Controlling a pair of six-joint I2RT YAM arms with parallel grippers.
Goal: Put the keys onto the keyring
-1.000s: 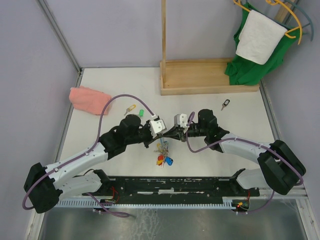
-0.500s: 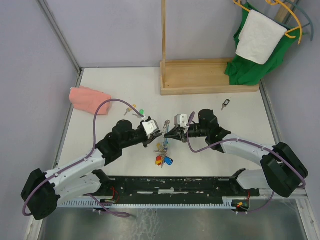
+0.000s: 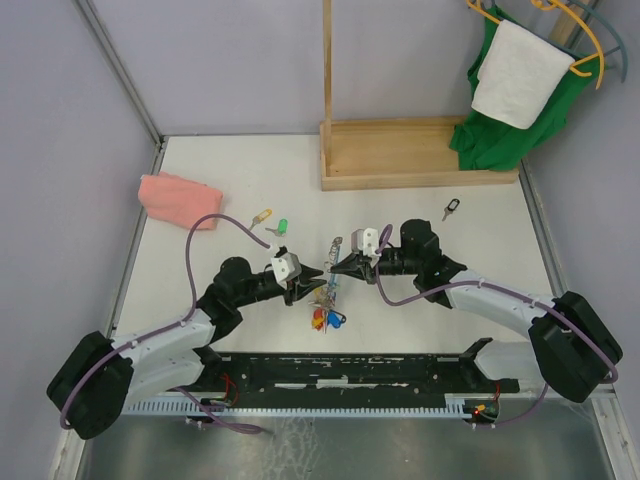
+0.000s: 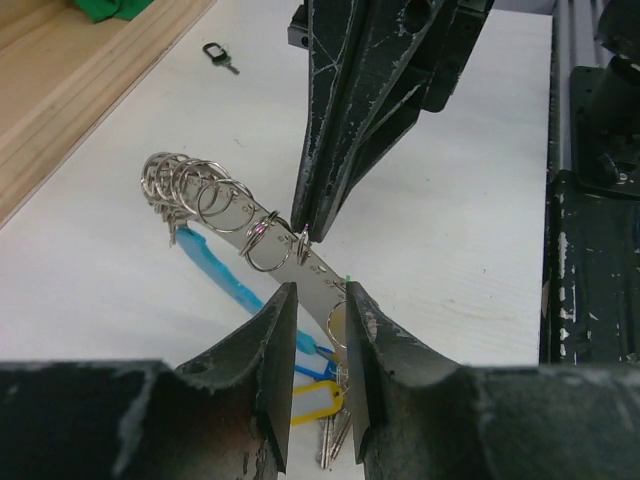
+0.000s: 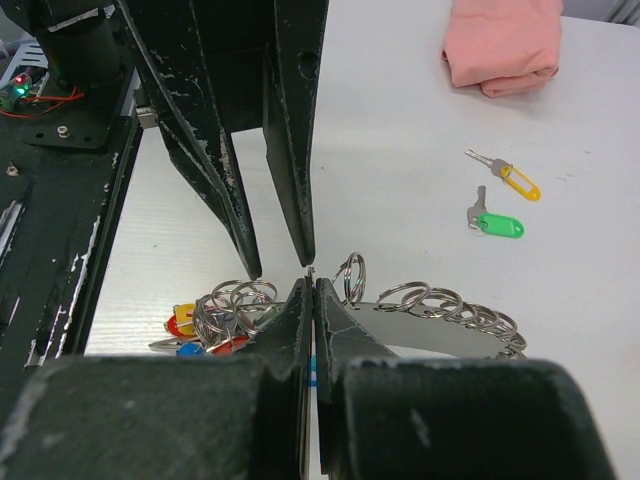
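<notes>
Silvery keyring (image 4: 232, 214), arms (image 3: 480, 295) stretched inward, tips meeting

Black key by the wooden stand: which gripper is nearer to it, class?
Right. The right gripper lies left of the black key, shut on the keyring; the left gripper faces it from farther left, jaws open.
</notes>
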